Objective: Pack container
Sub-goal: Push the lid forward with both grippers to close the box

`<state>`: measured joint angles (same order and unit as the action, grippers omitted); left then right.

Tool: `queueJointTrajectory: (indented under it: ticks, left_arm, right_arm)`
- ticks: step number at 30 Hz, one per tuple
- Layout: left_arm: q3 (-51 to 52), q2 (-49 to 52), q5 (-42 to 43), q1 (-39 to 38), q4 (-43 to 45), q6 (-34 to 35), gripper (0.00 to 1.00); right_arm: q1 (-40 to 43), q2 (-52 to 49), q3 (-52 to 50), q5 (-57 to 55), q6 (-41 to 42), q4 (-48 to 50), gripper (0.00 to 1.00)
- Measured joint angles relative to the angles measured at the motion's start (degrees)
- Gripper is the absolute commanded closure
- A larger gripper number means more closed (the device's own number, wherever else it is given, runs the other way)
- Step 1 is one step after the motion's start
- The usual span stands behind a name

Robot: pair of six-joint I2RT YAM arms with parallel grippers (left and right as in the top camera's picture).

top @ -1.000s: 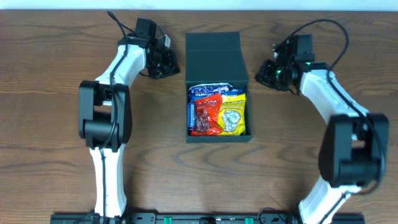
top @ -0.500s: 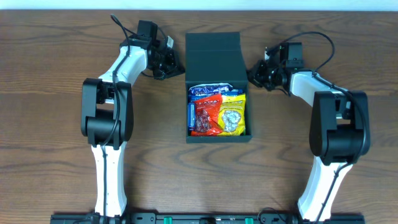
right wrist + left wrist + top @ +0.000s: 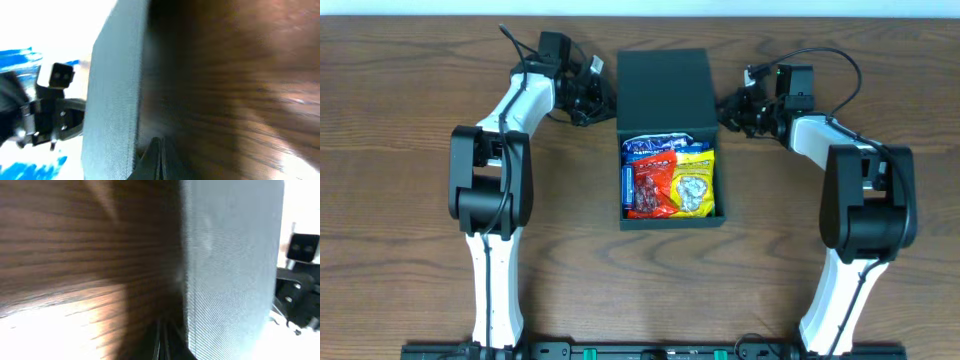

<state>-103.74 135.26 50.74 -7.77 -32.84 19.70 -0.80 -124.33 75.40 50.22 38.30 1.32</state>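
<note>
Jaws together, the left gripper (image 3: 597,100) and right gripper (image 3: 730,112) flank the container's (image 3: 670,222) lid flap (image 3: 663,88) between them, likely poised to fold it shut.

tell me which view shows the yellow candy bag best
Overhead. The yellow candy bag lies in plain sight inside the container. Both wrist views show only the container's dark side, never the bag.
</note>
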Motion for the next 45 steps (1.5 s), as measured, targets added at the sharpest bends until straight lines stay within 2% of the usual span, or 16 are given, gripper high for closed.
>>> queueJointTrajectory:
  ticks: [9, 15, 28, 37, 45]
  left_arm:
    - [-2.7, 0.0, 7.4, 0.7, -0.4, -2.5, 0.94]
    - [-2.9, -2.1, 8.2, 0.7, -6.4, -8.6, 0.94]
    - [-3.1, -16.0, 2.4, 0.5, -19.7, -22.6, 0.94]
    - [-3.1, -17.1, -2.1, 0.5, -30.9, -29.9, 0.94]
    - [-3.1, -17.1, -3.6, 0.5, -35.9, -34.3, 0.94]
  right_arm:
    - [2.0, 0.0, 0.0, 10.1, -1.9, 3.5, 0.99]
    - [3.0, 0.0, 0.0, 17.3, -3.0, 5.5, 0.98]
    - [3.3, 0.0, 0.0, 28.0, -4.2, 5.8, 0.98]
    - [3.3, 0.0, 0.0, 31.7, -4.2, 0.9, 0.98]
    - [3.3, 0.0, 0.0, 32.5, -4.2, -1.2, 0.98]
